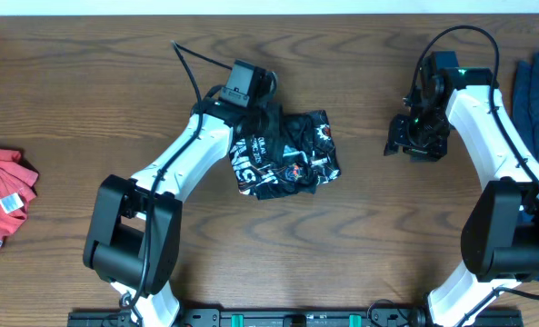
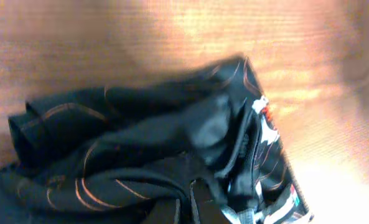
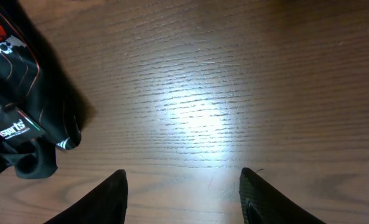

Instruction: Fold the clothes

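Jersey [image 1: 287, 159] ctr table [image 1: 369, 254]; L shirt [image 1: 1, 195] far left, R shirt [image 1: 537, 100] far right.

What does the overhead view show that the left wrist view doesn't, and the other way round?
Only overhead: the left arm reaching onto the upper left edge of the black jersey, the right arm apart from it over bare wood, a red shirt at the left edge and a dark blue shirt at the right edge. Only left wrist: the jersey's bunched folds and thin orange lines up close. Both: the jersey lying on the wooden table.
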### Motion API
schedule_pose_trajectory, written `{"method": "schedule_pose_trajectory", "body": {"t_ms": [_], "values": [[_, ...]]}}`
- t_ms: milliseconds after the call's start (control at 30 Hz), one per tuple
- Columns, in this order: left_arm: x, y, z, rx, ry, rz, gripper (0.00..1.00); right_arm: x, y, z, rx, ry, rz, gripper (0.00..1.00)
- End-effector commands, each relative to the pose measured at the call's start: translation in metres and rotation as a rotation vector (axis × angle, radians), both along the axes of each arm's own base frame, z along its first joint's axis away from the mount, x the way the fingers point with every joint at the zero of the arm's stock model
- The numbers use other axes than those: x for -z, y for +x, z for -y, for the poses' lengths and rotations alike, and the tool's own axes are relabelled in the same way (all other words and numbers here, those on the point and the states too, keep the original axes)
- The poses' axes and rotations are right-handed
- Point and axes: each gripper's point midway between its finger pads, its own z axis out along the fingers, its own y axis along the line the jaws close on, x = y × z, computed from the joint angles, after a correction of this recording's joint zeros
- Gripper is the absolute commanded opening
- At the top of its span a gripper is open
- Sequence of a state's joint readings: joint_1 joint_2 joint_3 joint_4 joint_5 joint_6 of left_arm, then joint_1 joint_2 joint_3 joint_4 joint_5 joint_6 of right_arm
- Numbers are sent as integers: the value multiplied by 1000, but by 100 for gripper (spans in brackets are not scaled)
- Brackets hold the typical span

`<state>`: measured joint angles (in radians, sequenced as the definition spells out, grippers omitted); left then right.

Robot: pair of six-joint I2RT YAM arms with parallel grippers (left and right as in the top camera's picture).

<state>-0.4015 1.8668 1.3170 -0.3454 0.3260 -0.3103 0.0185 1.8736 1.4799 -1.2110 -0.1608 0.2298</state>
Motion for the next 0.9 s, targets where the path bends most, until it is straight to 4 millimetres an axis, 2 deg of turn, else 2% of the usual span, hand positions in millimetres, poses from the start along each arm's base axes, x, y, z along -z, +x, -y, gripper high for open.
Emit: {"method": "schedule_pose_trajectory", "body": {"t_ms": [0,233,267,300,333,400,433,467,633,867], "values": [[-25,19,14,-39,-86,50,6,0,0,1,-5,5,4,56],[-65,50,33,-82,-249,187,7,0,3,1,-5,5,15,56],[-66,51,33,-86,-255,192,11,0,3,1,-5,5,15,56],[-67,52,33,-92,-255,195,26,0,3,1,-5,5,15,56],[-66,52,32,-94,-253,194,32,0,3,1,-5,5,16,56],[-61,51,32,-94,-245,178,33,0,3,1,-5,5,16,56],[-59,51,32,-94,-242,172,46,0,3,1,-5,5,16,56],[-55,51,32,-95,-239,165,47,0,3,1,-5,5,15,56],[-31,45,43,-77,-231,112,47,0,3,-1,-5,15,14,56],[12,24,71,-22,-192,24,49,-1,1,-5,-4,39,6,54]]}}
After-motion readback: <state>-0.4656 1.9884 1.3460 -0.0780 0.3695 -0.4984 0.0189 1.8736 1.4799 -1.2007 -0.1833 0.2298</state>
